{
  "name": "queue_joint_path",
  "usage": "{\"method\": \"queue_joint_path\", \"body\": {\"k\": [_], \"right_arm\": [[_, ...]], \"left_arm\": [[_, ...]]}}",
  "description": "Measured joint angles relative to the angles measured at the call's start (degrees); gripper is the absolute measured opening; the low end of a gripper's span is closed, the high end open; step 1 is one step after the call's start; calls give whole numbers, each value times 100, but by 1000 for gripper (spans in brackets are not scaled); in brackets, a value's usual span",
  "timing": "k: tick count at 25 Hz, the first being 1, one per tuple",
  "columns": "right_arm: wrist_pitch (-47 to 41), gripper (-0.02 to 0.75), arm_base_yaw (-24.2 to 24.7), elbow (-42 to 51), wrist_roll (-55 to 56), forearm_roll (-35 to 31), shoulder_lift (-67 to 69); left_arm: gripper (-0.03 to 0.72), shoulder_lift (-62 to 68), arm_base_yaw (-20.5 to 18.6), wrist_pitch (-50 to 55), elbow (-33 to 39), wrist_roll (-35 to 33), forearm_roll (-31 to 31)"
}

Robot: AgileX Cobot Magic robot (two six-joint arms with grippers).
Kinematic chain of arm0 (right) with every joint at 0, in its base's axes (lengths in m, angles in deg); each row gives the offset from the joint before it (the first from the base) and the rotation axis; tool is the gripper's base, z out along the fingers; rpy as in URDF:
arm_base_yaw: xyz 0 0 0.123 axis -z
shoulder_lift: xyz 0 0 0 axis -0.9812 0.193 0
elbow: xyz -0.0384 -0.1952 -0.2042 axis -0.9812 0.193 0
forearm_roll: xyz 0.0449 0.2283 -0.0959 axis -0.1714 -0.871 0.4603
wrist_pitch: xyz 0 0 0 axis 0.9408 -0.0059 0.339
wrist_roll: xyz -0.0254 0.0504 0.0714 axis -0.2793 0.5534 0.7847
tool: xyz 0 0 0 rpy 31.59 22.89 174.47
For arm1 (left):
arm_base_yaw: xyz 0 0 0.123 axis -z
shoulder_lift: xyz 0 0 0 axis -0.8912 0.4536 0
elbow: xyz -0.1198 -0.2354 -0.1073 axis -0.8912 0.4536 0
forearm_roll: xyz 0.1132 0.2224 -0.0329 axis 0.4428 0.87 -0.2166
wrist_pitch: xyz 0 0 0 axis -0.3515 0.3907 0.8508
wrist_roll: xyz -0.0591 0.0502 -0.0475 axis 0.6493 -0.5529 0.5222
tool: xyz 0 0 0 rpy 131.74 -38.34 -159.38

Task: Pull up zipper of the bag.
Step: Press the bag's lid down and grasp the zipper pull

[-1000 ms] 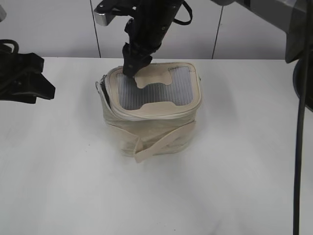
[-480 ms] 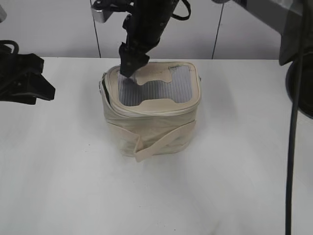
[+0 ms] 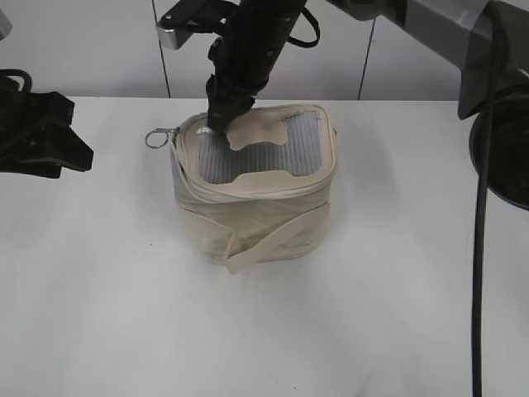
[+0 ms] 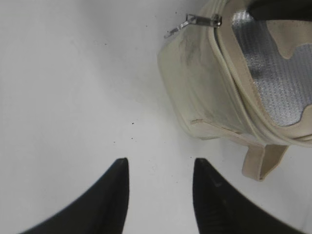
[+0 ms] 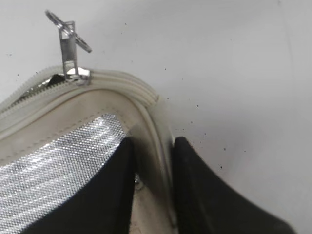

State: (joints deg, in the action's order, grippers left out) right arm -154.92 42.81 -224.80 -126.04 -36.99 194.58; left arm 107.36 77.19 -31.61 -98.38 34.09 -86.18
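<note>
The cream bag (image 3: 256,211) with a grey mesh top stands mid-table. Its zipper (image 3: 248,188) runs round the lid rim. One silver slider with a ring pull (image 3: 156,137) sticks out at the back left corner; it also shows in the left wrist view (image 4: 200,20) and the right wrist view (image 5: 70,58). My right gripper (image 3: 221,124) reaches down onto that corner. Its jaws (image 5: 152,146) are closed narrowly over the lid rim and zipper track (image 5: 122,80), with a small silver glint between them. My left gripper (image 4: 158,163) is open and empty above the bare table, left of the bag (image 4: 204,87).
The bag's wide cream strap (image 3: 273,240) wraps the front, with a loose end hanging at the lower left. The left arm's black body (image 3: 37,136) rests at the far left edge. A black cable (image 3: 483,215) hangs down the right side. A wall stands behind the white table (image 3: 372,314).
The right gripper shifted slightly along the lid's back left corner. The dark gap on the bag's left side has closed, and the ring pull now sticks out there. The left arm has not moved.
</note>
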Motion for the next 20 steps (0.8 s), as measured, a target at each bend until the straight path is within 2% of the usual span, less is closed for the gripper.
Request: {"method": "queue_joint_path", "body": {"k": [3, 4, 12, 20], "right_arm": [[0, 81, 7, 0, 5, 0, 2], [0, 62, 7, 0, 4, -23, 2], [-5, 55, 7, 7, 124, -164, -10], [85, 50, -37, 650, 236, -147, -438]], "left_arm": [[335, 0, 0, -53, 0, 0, 0], [335, 0, 0, -85, 0, 0, 0], [342, 0, 0, -257, 0, 0, 5], [424, 62, 0, -564, 0, -414, -28]]}}
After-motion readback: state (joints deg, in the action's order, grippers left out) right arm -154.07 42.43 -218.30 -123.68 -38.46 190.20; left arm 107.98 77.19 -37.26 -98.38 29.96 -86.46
